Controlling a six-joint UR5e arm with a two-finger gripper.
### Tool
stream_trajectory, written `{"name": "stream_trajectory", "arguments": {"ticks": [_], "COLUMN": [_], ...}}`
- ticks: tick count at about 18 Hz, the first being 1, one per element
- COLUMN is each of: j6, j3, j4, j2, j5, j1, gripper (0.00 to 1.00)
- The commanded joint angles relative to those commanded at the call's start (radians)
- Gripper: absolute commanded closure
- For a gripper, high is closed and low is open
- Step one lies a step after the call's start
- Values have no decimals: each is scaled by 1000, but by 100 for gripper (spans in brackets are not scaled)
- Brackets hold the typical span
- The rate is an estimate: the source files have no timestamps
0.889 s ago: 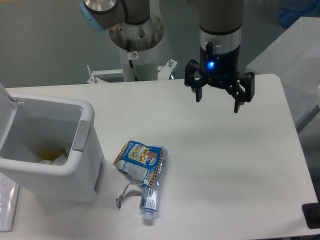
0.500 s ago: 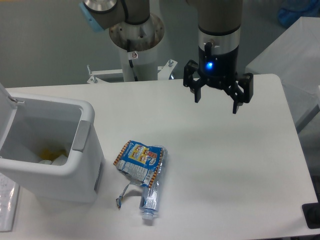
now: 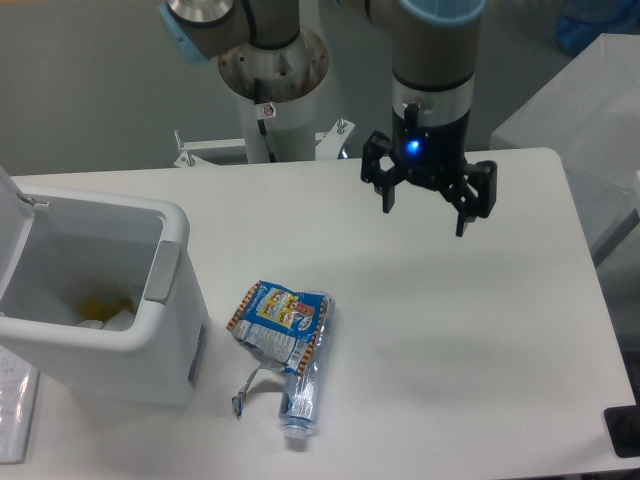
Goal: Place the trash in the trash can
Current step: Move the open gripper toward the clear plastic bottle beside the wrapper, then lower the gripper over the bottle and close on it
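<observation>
Two pieces of trash lie on the counter just right of the trash can [image 3: 120,330]: a crushed bottle [image 3: 302,395] beneath a crumpled snack bag [image 3: 280,318]. Both look light, crinkly, slippery; pinch a fold. Farther back, the hand [image 3: 425,205] hovers, fingers apart, empty.

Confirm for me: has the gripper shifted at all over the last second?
Yes. The gripper, open and empty, has drifted slightly left and toward the camera against the table's far edge, toward the snack bag.

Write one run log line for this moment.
gripper: open, empty, above table | blue foil snack bag, crushed clear plastic bottle: on table | white plastic bin: lid open
</observation>
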Motion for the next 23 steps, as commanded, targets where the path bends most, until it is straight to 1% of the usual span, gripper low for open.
{"name": "stream_trajectory", "arguments": {"ticks": [2,5,8,10,13,15,19,22,23], "j6": [-25,-28,-81,-105,-166,-207,-220,-250,-259], "j3": [-14,-23,-25,-25,-26,-26,-26,-22,-17], "j4": [14,14,15,23,66,77,89,91,103], "j2": [0,-9,-29,-49,-78,-101,-143,-182,-201], "j5": [-9,-18,-23,-25,-46,-60,-71,-119,-136], "j1": [-3,-6,-29,-43,-60,-70,-94,-100,-100], "gripper": [0,0,0,0,0,0,0,0,0]}}
